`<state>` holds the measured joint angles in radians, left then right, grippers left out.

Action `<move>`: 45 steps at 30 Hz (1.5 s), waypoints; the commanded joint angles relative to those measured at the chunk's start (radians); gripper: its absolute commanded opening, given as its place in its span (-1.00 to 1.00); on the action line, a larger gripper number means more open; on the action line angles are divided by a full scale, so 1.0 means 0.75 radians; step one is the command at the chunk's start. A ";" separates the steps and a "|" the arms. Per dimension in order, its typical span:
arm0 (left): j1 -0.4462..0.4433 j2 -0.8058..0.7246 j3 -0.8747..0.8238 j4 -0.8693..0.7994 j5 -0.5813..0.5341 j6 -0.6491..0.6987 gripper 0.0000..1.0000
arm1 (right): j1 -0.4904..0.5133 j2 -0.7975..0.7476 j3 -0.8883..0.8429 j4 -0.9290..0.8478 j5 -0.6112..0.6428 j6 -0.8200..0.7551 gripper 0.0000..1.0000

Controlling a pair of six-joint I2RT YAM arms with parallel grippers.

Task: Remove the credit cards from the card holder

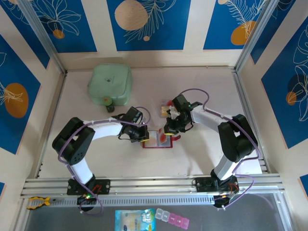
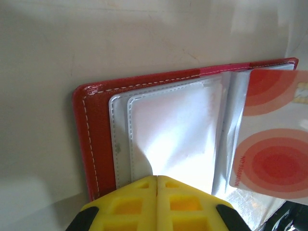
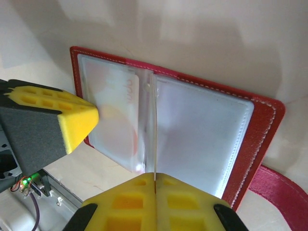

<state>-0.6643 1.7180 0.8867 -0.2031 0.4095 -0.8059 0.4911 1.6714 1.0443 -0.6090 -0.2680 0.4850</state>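
Right end effector (image 3: 155, 185) pinches the red-spotted card; left end effector (image 2: 157, 186) together. Pin firmly, slide the red-spotted card (image 2: 274, 154) out.

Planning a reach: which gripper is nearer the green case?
Left. The left gripper is at the left edge of the wallet, toward the green case; the right gripper is over its right half, farther.

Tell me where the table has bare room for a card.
Free: the table strip between the card holder and the near rail; also the far right corner, beyond the right arm. Crowded: around the card holder, and far left by the green case.
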 commanded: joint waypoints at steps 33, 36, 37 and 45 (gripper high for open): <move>0.061 -0.201 -0.013 -0.054 -0.012 0.000 -0.72 | -0.091 0.200 0.773 -0.515 0.540 -1.775 -1.00; 0.068 -0.220 -0.015 -0.075 -0.013 0.008 -0.72 | -0.116 0.271 0.894 -0.544 0.536 -1.819 -1.00; 0.070 -0.231 -0.021 -0.082 -0.016 0.008 -0.72 | -0.122 0.296 0.933 -0.558 0.530 -1.836 -1.00; 0.089 -0.262 -0.047 -0.099 -0.026 0.001 -0.72 | -0.146 0.471 1.142 -0.605 0.503 -1.920 -1.00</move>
<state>-0.6090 1.5444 0.8680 -0.2481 0.4046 -0.8097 0.3832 1.9896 1.8553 -1.0149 0.1349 -0.9051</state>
